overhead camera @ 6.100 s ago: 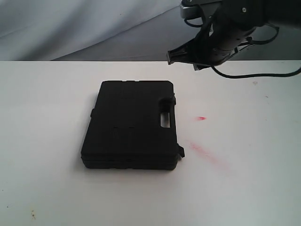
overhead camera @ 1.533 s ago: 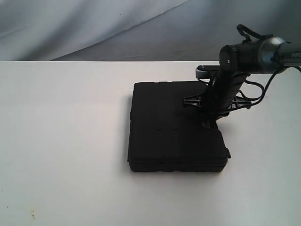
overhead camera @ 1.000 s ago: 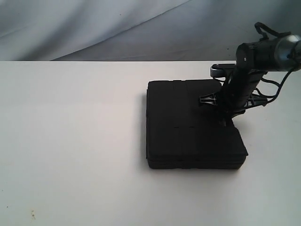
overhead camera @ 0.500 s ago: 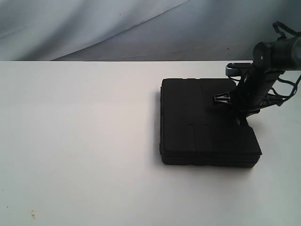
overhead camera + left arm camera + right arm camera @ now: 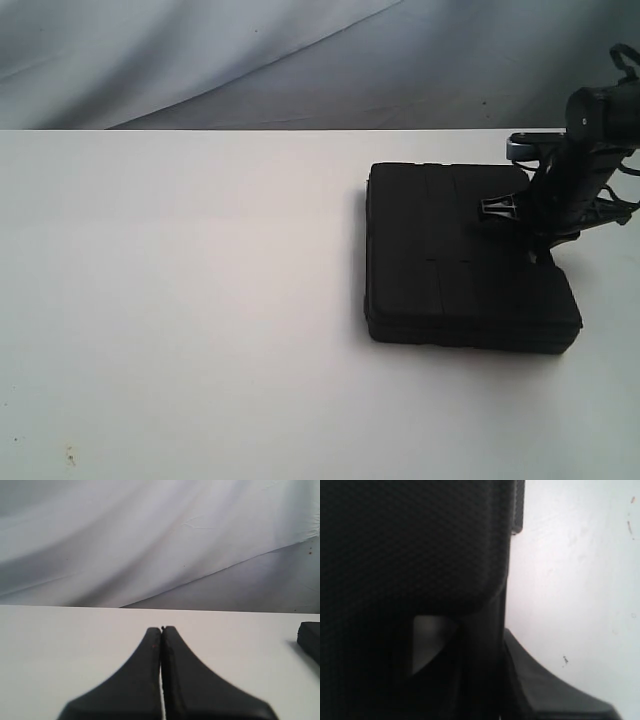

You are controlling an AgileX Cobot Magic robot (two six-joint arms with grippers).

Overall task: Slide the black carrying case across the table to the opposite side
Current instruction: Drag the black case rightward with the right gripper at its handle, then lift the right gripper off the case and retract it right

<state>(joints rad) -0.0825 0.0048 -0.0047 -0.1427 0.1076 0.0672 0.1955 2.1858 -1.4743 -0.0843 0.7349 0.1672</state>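
Looking at the black carrying case (image 5: 470, 260): it's a matte, pebble-textured plastic slab with faint seams on its lid, lying flat on the white table (image 5: 180, 300). Its long axis runs front to back along the right gripper's (image 5: 541, 252) side, and the handle (image 5: 485, 645) edge faces that gripper. The rest of the body spreads away from it toward the left arm. The right gripper is down on that edge, clamped on the handle bar. One finger (image 5: 545, 690) sits against the bar's outer face and the other pokes into the slot. The left gripper (image 5: 161, 630) hovers well apart from the case, fingers pressed together on nothing.
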